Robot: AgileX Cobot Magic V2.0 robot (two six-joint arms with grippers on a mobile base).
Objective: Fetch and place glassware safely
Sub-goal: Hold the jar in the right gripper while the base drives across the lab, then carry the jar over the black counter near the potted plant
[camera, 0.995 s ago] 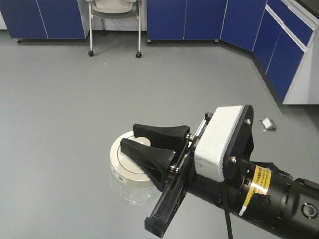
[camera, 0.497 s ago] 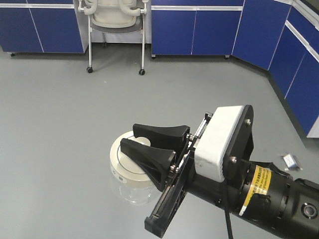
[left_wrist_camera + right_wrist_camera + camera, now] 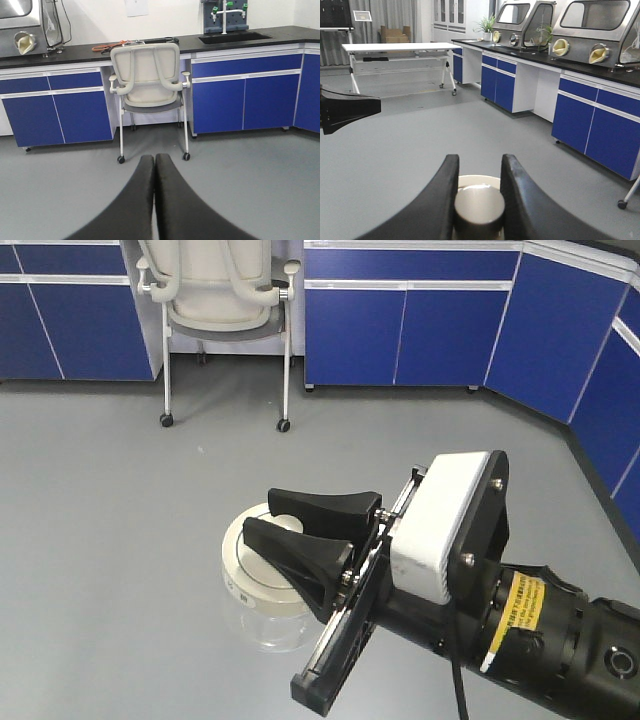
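The glassware is a small clear glass jar [image 3: 270,625] with a round cream-white lid [image 3: 240,565]. It hangs above the grey floor. My right gripper [image 3: 300,530] is shut on the lid's centre knob [image 3: 288,524]. In the right wrist view the knob [image 3: 479,205] sits clamped between the two black fingers [image 3: 442,190], with the lid rim [image 3: 476,178] just behind it. My left gripper [image 3: 154,161] is shut and empty, its fingers pressed together, pointing at a chair.
A white office chair on casters [image 3: 215,300] stands ahead before blue base cabinets [image 3: 420,330]; it also shows in the left wrist view [image 3: 147,75]. A black counter with a sink [image 3: 235,36] tops the cabinets. A white table [image 3: 395,47] stands far off.
The whole background has slid down and grown larger in the front view, bringing the chair further into sight; a small object on the floor at the right has left view. The right gripper and jar hold unchanged.
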